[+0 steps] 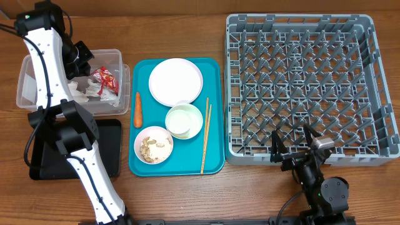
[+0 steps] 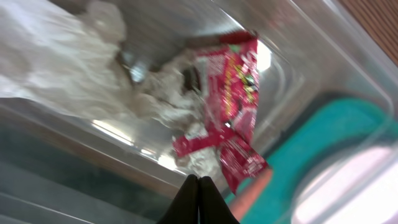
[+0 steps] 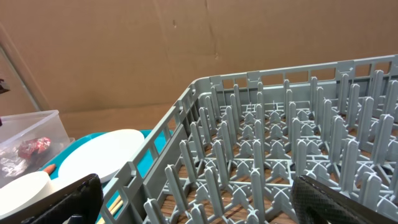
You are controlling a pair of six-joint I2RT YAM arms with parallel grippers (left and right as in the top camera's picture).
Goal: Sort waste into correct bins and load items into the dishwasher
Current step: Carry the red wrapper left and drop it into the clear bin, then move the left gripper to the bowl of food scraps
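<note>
The crumpled red-and-silver wrapper (image 2: 230, 93) and white tissue (image 2: 56, 56) lie inside the clear tub (image 1: 37, 69). My left gripper (image 2: 199, 190) hangs shut and empty above the inside of the tub, close to the wrapper. On the teal tray (image 1: 215, 162) are the orange carrot (image 1: 137, 109), the white plate (image 1: 175, 81), an empty white bowl (image 1: 184, 120), a bowl holding beige scraps (image 1: 154, 144) and the chopsticks (image 1: 205, 134). The grey dish rack (image 1: 306, 87) stands at the right with nothing in it. At its front edge my right gripper (image 3: 199, 199) is open, holding nothing.
The shallow black tray (image 1: 111, 147) sits in front of the clear tub, partly covered by my left arm (image 1: 50, 69). A cardboard wall (image 3: 155, 56) rises behind the table. The teal tray lies between the tub and the rack.
</note>
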